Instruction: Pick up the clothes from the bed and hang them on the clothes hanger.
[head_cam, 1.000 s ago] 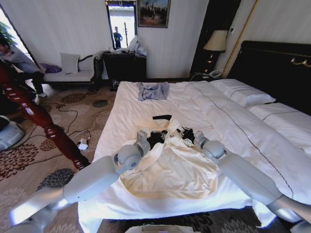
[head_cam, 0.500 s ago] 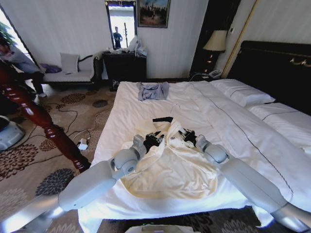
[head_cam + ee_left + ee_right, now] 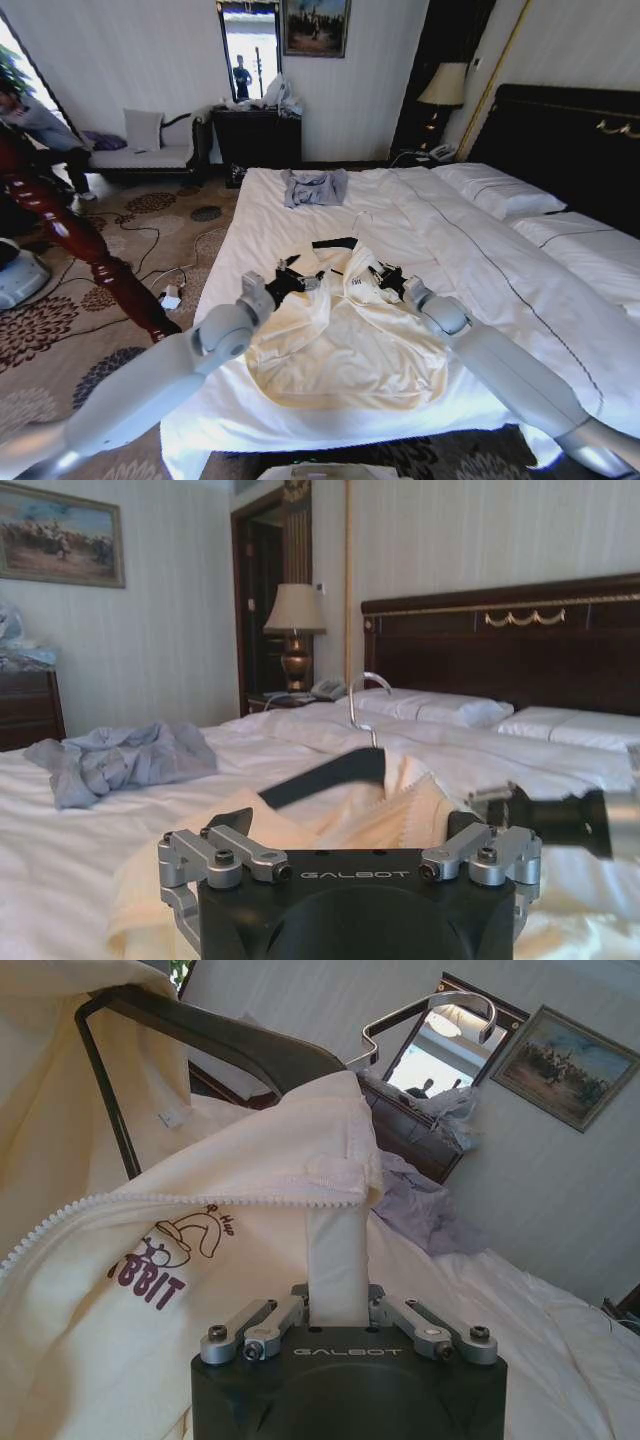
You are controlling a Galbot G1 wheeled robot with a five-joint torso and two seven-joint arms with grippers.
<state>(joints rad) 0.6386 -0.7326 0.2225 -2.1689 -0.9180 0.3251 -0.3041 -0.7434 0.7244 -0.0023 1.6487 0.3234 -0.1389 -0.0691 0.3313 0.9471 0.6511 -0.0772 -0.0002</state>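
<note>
At centre-left of the head view, the left gripper (image 3: 285, 280) sits at the shirt's (image 3: 350, 350) left shoulder; it is wide open. The shirt lies on the bed (image 3: 250, 230), its length running from bottom of frame up to the collar. The hanger (image 3: 333, 242) lies crosswise at the collar. Right of centre, the right gripper (image 3: 385, 280) pinches a strip of collar, seen close in the right wrist view (image 3: 335, 1260).

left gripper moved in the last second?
Yes. The left gripper has slid toward the robot's left, from over the cream garment toward the bed's left edge.
</note>
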